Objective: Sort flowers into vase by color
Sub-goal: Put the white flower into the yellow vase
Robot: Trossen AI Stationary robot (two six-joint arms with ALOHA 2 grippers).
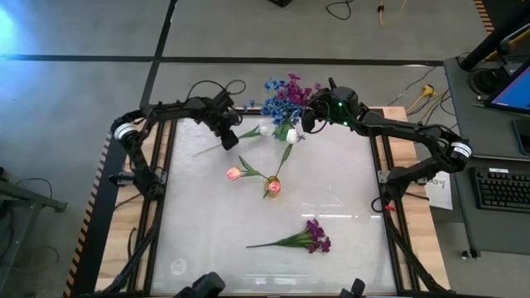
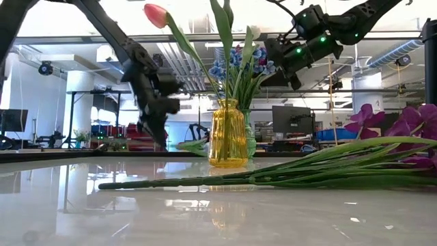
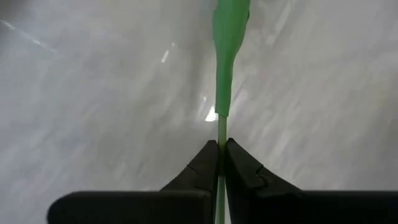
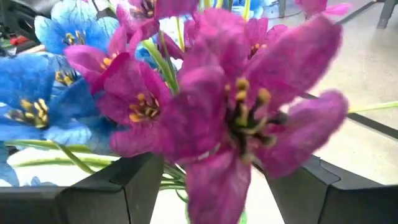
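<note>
My left gripper [image 1: 228, 132] is shut on the thin green stem of a white-budded flower [image 1: 264, 129] near the table's far left. My right gripper [image 1: 308, 116] hovers open at the far vase [image 2: 250, 140], which holds blue blossoms [image 1: 276, 106] and purple blossoms [image 1: 296, 86]. In the right wrist view, a purple blossom [image 4: 249, 118] stands between the wide-apart fingers; I cannot tell whether they touch it. A yellow vase [image 2: 227, 133] mid-table holds two pink tulips [image 1: 234, 174] and a white bud [image 1: 291, 136]. A purple bunch [image 1: 313, 237] lies flat near the front. My left gripper pinches the white flower's bare stem [image 3: 222, 127] between its two shut fingers, just below a broader green leaf [image 3: 230, 31]. The fingers lie across the stem at about its middle. Whether the flower's ends rest on the table, I cannot tell.
The two vases stand close together at the table's far middle, their leaning stems spreading over the centre. The purple bunch's long stem [image 2: 225, 178] stretches across the near part of the table. Bare tabletop [image 1: 199, 215] shows at the left and near right.
</note>
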